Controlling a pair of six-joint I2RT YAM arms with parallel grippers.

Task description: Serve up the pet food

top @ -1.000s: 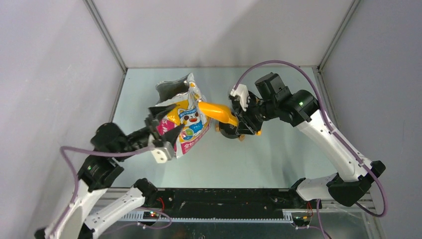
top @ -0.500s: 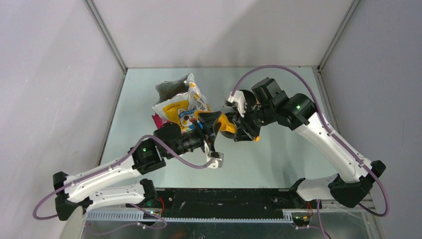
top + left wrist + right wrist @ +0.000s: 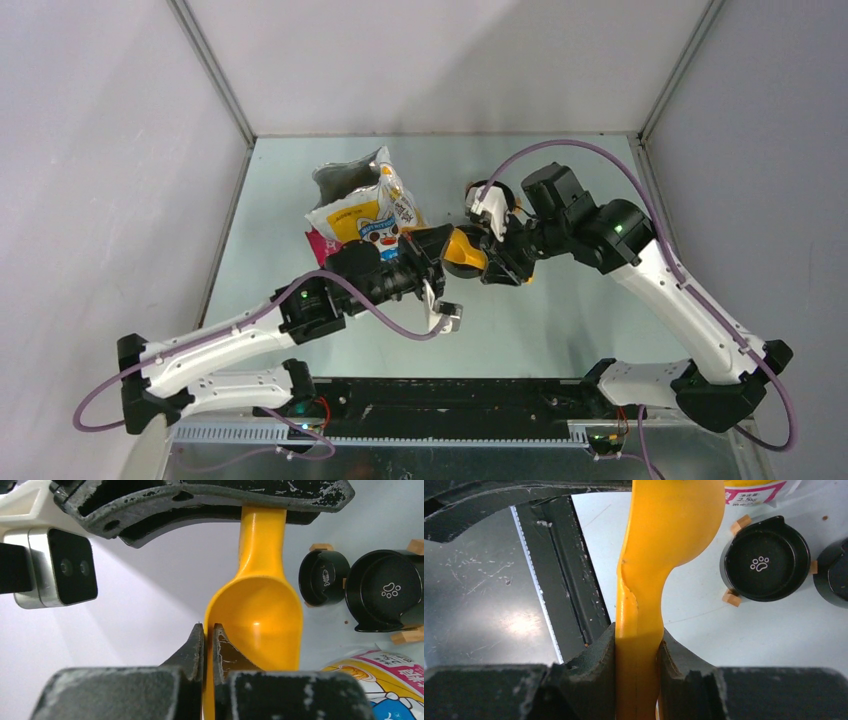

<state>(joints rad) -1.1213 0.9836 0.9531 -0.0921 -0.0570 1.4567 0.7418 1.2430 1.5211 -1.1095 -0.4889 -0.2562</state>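
**A:** Where is the pet food?

**B:** I cannot tell. The white, yellow and pink foil bag with a cartoon cat [image 3: 365,210] shows only silver lining at its open mouth from above. The inside of the yellow plastic scoop [image 3: 260,620] is bare. A brown speck [image 3: 824,517] lies on the pale counter [image 3: 560,320] at 2 o'clock of the paw-print dish, too small to name.

**A:** And the pincers?

**B:** The right pincer [image 3: 637,630] clamps the scoop's handle, one jaw tight on each side. The left pincer [image 3: 208,630] is narrowed almost shut on the rim of the scoop's bowl, with a sliver of yellow wall between its fingers. In the top view the bag sits at 10 o'clock of the scoop.

**A:** What is hidden?

**B:** From above, the right wrist covers the dishes. The wrist views show a round black dish with a white paw print [image 3: 764,562] on tan wooden blocks [image 3: 730,597]. In the left wrist view, just beside it at 9 o'clock, is a smaller black dish with a white fish-like mark [image 3: 324,577]. The right wrist view cuts that one off at the frame edge.

**A:** Any writing?

**B:** Below a pink band on the bag there is print that looks like "2.5kg". The other characters are too blurred to read.
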